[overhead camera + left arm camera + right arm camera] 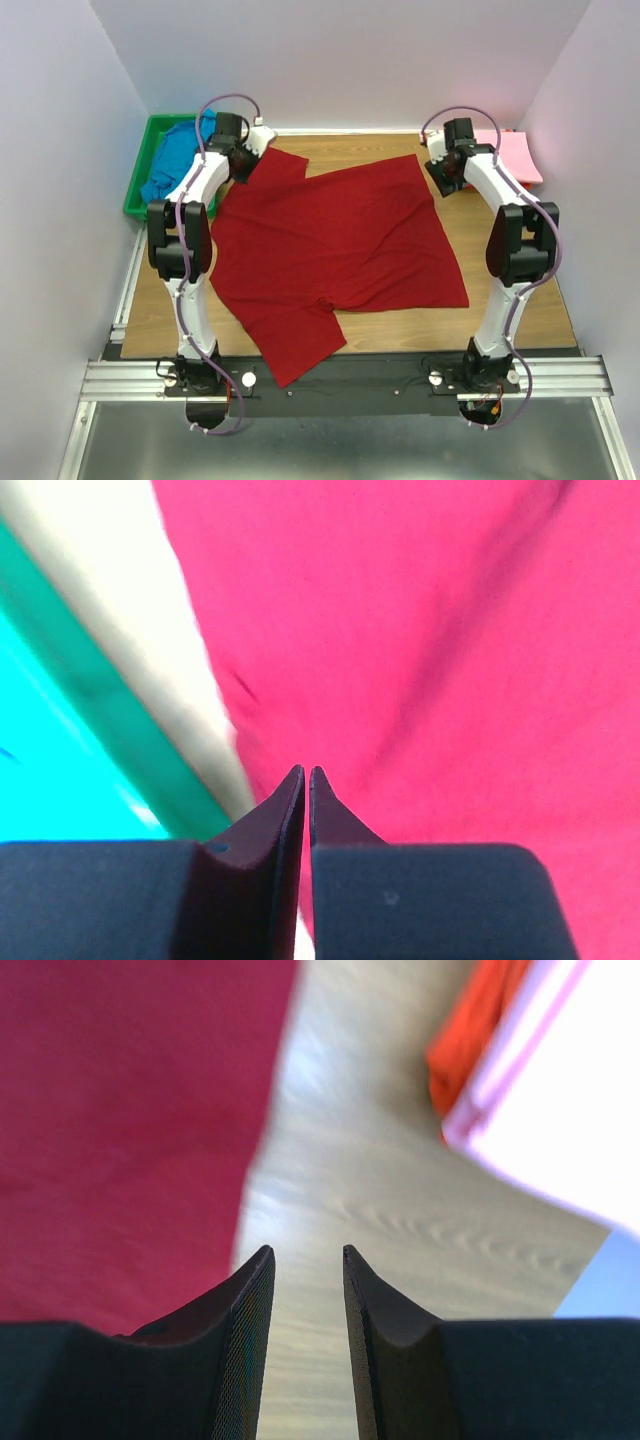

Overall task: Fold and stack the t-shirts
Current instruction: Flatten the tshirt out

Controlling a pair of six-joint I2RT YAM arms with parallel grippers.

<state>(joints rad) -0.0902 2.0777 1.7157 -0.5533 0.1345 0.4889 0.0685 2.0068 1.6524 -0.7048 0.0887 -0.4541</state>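
Dark red t-shirt (335, 240) lay spread flat on the table (545, 310), folding not yet begun. At its far edge my left gripper (306, 772) had jaws pressed together above the cloth, nothing seen between them. My right gripper (306, 1252) stood slightly spread over bare wood beside the cloth. Judged next: pinch both far corners. Beyond, blue t-shirt (175, 160) in green bin (135, 190), pink t-shirt (515, 150) on orange t-shirt

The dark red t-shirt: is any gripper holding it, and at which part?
The right gripper is open over the table, holding nothing. The left gripper is shut at the far left edge of the dark red t-shirt; whether it pinches cloth cannot be told.
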